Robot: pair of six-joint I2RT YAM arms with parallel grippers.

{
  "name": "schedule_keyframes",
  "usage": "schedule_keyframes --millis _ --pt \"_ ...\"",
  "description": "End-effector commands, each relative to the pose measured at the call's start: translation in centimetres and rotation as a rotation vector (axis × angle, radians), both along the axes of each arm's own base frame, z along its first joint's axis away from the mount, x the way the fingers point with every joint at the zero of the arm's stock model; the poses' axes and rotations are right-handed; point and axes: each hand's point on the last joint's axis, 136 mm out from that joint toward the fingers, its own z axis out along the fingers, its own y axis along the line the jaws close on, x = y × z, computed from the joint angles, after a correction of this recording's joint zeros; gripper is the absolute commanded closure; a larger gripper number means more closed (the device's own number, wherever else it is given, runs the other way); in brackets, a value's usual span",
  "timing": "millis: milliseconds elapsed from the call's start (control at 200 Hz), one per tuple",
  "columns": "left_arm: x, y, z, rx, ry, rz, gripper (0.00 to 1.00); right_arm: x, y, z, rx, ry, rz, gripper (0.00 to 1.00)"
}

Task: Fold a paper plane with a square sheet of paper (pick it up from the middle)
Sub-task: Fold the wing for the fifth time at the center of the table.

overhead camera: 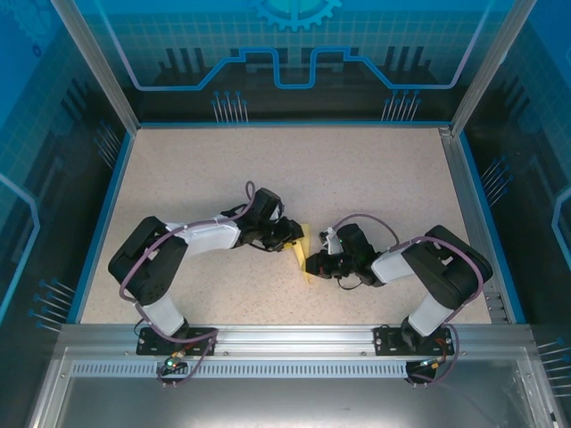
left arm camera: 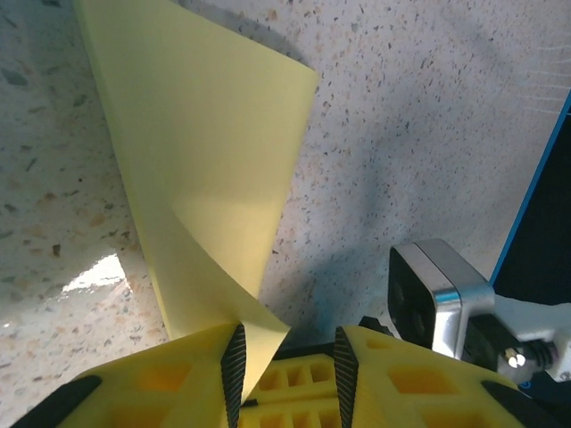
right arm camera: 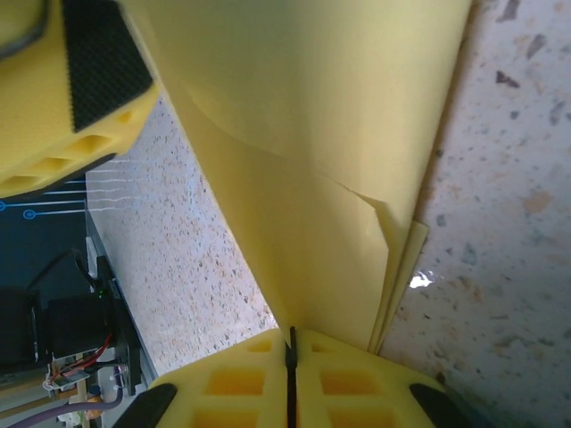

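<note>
The square sheet of paper, pale yellow and folded into several layers, stands tilted above the table's middle between both grippers. My right gripper holds it from the right. In the right wrist view its jaws are pressed together with the paper rising out of the seam, layered edges showing at the right. My left gripper is at the paper's left side. In the left wrist view the left gripper stands open. A curled corner of the paper lies against the left pad, with a gap to the other pad.
The speckled tabletop is bordered by a blue rim and a metal rail at the near edge. The right arm's wrist camera sits close to my left fingers. A left finger shows in the right wrist view.
</note>
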Motion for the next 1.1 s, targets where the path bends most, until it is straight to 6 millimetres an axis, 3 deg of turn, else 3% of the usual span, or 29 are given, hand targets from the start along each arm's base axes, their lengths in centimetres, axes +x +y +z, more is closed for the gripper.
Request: schedule_keyframes --millis 0,175,385,660,1095 --pt "0.1 -1.1 -0.3 -0.025 -0.004 -0.036 0.64 0.1 -1.3 -1.4 -0.087 0.016 -0.039 0.88" --pt "0.5 -1.5 -0.3 -0.019 -0.017 -0.054 0.64 0.5 -1.5 -0.7 -0.116 -0.011 -0.041 0.80" --pt "0.6 -2.0 -0.6 -0.022 -0.009 -0.075 0.63 1.0 -1.6 -0.3 -0.147 -0.018 -0.045 0.81" --pt "0.6 -2.4 -0.6 -0.029 -0.005 -0.091 0.63 1.3 -0.7 1.0 -0.197 -0.103 0.005 0.66" --pt "0.8 -2.7 -0.4 -0.033 -0.008 -0.091 0.64 1.8 0.2 1.2 -0.208 -0.118 0.030 0.63"
